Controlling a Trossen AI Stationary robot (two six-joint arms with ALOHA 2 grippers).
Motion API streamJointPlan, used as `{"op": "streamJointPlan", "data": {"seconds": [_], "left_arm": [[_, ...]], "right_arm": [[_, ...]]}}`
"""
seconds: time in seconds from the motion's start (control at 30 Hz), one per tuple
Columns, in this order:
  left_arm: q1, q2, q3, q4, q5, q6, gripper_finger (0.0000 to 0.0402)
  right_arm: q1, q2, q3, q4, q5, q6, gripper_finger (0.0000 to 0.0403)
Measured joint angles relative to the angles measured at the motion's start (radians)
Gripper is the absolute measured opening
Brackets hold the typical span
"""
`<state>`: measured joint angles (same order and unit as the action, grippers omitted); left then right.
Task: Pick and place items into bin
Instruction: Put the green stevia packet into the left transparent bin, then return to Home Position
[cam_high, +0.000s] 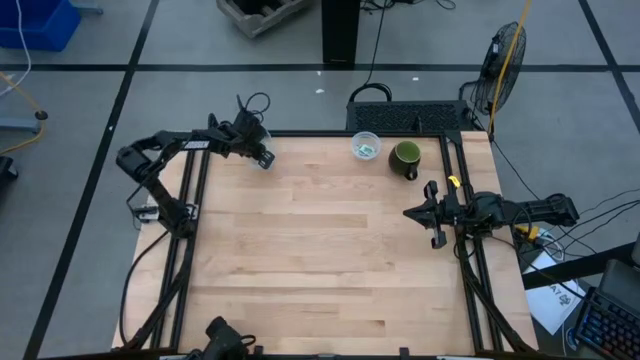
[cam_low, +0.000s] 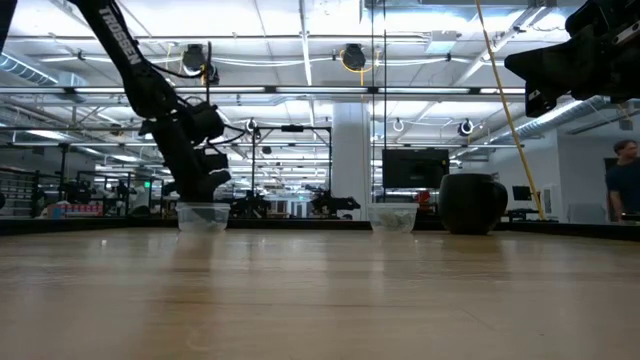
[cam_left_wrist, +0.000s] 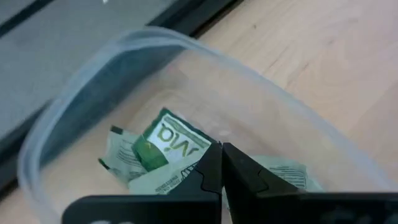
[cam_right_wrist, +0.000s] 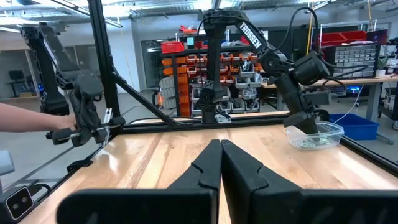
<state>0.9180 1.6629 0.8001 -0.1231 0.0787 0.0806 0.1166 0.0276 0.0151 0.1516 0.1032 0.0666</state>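
Note:
A clear plastic bin (cam_left_wrist: 56, 143) stands at the table's far left corner (cam_high: 258, 152) and holds several mint-green and white packets (cam_left_wrist: 121, 158). My left gripper (cam_left_wrist: 221, 149) reaches down into it, shut at the edge of a green-and-white packet (cam_left_wrist: 171, 137); a darker green packet (cam_left_wrist: 148, 154) lies beside that one. The same bin appears in the low view (cam_low: 203, 216) and the right wrist view (cam_right_wrist: 314, 135). A second clear container (cam_high: 365, 147) with green packets stands at the far edge. My right gripper (cam_high: 412, 212) waits shut (cam_right_wrist: 221, 149) above the table's right side. My left gripper has its shut fingertips (cam_left_wrist: 211, 155) on the corner of the green-and-white packet (cam_left_wrist: 199, 144), coming from above and pointing down into the bin. The tips hide the pinch itself. The packet lies tilted on the other packets inside the bin.
A dark green cup (cam_high: 405, 158) stands next to the second container, also in the low view (cam_low: 468, 203). Black frame rails (cam_high: 195, 200) run along the table's left and right edges. A person's forearm (cam_right_wrist: 22, 123) shows beyond the table; another person (cam_low: 625, 180) stands far behind.

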Motion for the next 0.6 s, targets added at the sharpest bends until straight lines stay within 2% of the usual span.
{"op": "streamJointPlan", "data": {"seconds": [0.1, 0.23, 0.43, 0.6], "left_arm": [[0.0, 0.012, 0.0, 0.009, -0.003, -0.01, 0.0026], [-0.003, -0.013, 0.0, 0.01, -0.058, -0.016, 0.0064], [-0.002, -0.115, 0.0, -0.032, -0.071, -0.012, 0.0108], [-0.006, -0.227, 0.0, -0.091, -0.038, -0.012, 0.0128]], "right_arm": [[0.0, 0.0, 0.0, 0.0, 0.0, 0.0, 0.0004], [0.0, 0.0, 0.0, 0.0, 0.0, 0.0, 0.0004], [0.0, 0.0, 0.0, 0.0, 0.0, 0.0, 0.0004], [0.0, 0.0, 0.0, 0.0, 0.0, 0.0, 0.0004]]}}
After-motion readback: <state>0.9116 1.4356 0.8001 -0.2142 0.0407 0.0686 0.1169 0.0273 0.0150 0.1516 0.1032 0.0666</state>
